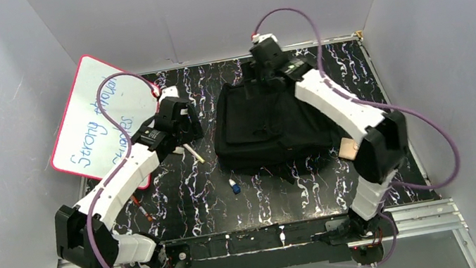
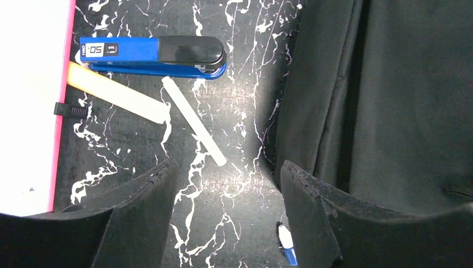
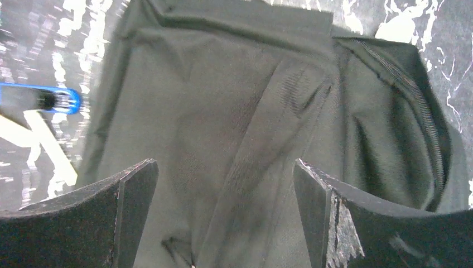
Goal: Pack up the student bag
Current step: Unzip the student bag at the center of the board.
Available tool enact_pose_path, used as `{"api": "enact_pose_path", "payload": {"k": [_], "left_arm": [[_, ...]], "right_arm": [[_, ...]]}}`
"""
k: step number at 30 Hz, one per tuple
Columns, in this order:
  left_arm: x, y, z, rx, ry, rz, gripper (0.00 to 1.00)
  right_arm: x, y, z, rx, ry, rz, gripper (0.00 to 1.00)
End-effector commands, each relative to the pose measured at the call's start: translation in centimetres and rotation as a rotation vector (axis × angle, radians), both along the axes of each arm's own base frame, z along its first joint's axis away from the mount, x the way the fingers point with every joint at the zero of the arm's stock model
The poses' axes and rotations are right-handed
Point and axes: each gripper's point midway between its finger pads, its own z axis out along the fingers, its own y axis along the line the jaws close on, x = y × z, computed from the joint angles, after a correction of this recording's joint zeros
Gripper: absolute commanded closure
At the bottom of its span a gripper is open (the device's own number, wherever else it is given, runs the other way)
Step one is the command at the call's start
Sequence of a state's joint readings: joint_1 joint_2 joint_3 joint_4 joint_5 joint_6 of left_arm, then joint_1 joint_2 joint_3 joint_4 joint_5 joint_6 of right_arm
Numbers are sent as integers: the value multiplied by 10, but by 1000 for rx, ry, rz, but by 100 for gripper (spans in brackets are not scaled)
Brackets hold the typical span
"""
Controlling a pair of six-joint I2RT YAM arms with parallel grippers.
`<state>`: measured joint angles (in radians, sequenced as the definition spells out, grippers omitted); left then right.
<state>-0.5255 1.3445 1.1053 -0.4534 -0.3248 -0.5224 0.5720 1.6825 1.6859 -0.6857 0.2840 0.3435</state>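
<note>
The student bag [image 1: 269, 126], a large black fabric backpack, lies flat in the middle of the table. It fills the right of the left wrist view [image 2: 390, 100] and most of the right wrist view [image 3: 234, 111], where a zipper [image 3: 413, 95] runs along its right side. My right gripper [image 1: 266, 57] hovers over the bag's far end, open [image 3: 223, 184] and empty, with fabric below the jaws. My left gripper [image 1: 182, 124] is left of the bag, open [image 2: 226, 190] and empty above bare table. A blue and black stapler [image 2: 153, 56] lies beyond it.
A pink-rimmed whiteboard [image 1: 101, 119] leans at the left. Two pale sticks [image 2: 193, 121] [image 2: 117, 92] lie by the stapler. A small blue and white marker [image 1: 234, 186] lies near the bag's front. A red pen [image 1: 141, 209] lies nearer the front, and a tan square [image 1: 349, 148] lies right of the bag.
</note>
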Motion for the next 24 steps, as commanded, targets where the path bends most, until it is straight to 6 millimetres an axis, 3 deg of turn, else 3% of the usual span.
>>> {"api": "enact_pose_path", "payload": {"k": [1, 6, 10, 19, 24], "left_arm": [[-1, -1, 29, -47, -87, -33, 34], [-6, -2, 28, -58, -94, -51, 34], [-9, -2, 22, -61, -83, -60, 34], [-9, -8, 17, -82, -70, -77, 34], [-10, -11, 15, -90, -64, -85, 34]], "right_arm": [[6, -21, -21, -230, 36, -112, 1], [5, -36, -46, -347, 78, -178, 2], [0, -57, -45, -394, 54, -238, 3], [-16, -88, -42, -278, 66, -286, 9], [-22, -105, -48, -271, 82, -302, 17]]}}
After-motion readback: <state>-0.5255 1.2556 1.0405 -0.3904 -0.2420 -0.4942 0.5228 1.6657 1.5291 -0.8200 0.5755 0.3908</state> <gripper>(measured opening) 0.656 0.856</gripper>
